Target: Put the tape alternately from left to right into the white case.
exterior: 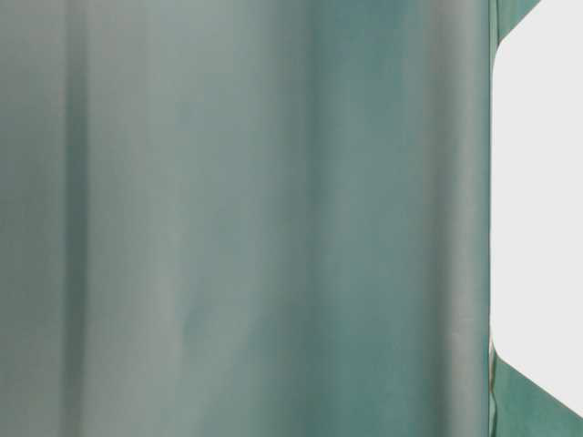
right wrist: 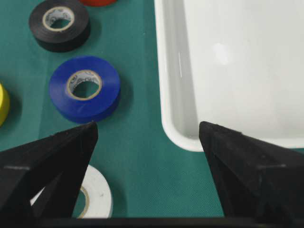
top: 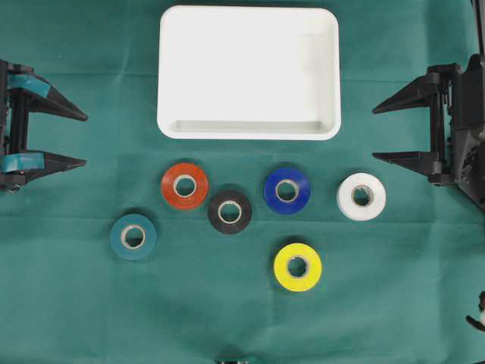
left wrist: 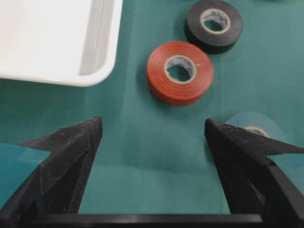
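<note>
green cloth (top: 76,303) all over the table, white tray (top: 248,129), tape rolls in red (top: 185,186), black (top: 229,211), blue (top: 286,190), white (top: 361,196), yellow (top: 297,267) and teal (top: 133,236), all with pale cores

The table-level view shows mostly blurred green cloth (exterior: 246,218), with a white area at the right edge. In the right wrist view, the picture's edge cuts the yellow ring-shaped tape roll (right wrist: 3,103), and a black finger (right wrist: 47,166) partly hides the white one (right wrist: 97,192).

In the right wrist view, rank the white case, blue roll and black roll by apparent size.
1. white case, cut off by the frame
2. blue roll
3. black roll, though it lies farther from the camera, so the rolls' true sizes may match.
</note>
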Controlling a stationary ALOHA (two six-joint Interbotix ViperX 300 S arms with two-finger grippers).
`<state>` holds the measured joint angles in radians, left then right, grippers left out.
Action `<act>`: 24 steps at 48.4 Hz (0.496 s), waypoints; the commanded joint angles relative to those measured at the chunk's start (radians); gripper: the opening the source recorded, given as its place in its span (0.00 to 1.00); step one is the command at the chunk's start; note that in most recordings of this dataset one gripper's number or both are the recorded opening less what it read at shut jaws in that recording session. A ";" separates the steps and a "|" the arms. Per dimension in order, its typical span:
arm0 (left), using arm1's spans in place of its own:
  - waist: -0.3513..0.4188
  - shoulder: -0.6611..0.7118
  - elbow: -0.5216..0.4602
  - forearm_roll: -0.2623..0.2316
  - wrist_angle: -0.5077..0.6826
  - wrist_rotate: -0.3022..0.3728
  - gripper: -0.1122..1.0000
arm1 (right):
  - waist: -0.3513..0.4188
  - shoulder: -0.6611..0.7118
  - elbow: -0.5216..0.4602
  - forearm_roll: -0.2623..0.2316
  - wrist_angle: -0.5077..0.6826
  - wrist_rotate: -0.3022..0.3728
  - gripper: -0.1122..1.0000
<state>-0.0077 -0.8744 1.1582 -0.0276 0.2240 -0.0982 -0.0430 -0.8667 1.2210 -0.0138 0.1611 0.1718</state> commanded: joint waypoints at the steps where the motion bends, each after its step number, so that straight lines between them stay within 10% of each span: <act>1: -0.003 0.003 -0.021 -0.002 -0.005 0.000 0.92 | 0.006 0.002 -0.023 -0.003 -0.014 0.002 0.84; 24: -0.005 -0.003 -0.018 0.000 -0.006 0.003 0.92 | 0.152 0.063 -0.032 -0.005 -0.092 -0.005 0.83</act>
<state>-0.0077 -0.8805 1.1582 -0.0276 0.2240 -0.0966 0.1074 -0.8253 1.2195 -0.0169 0.0859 0.1718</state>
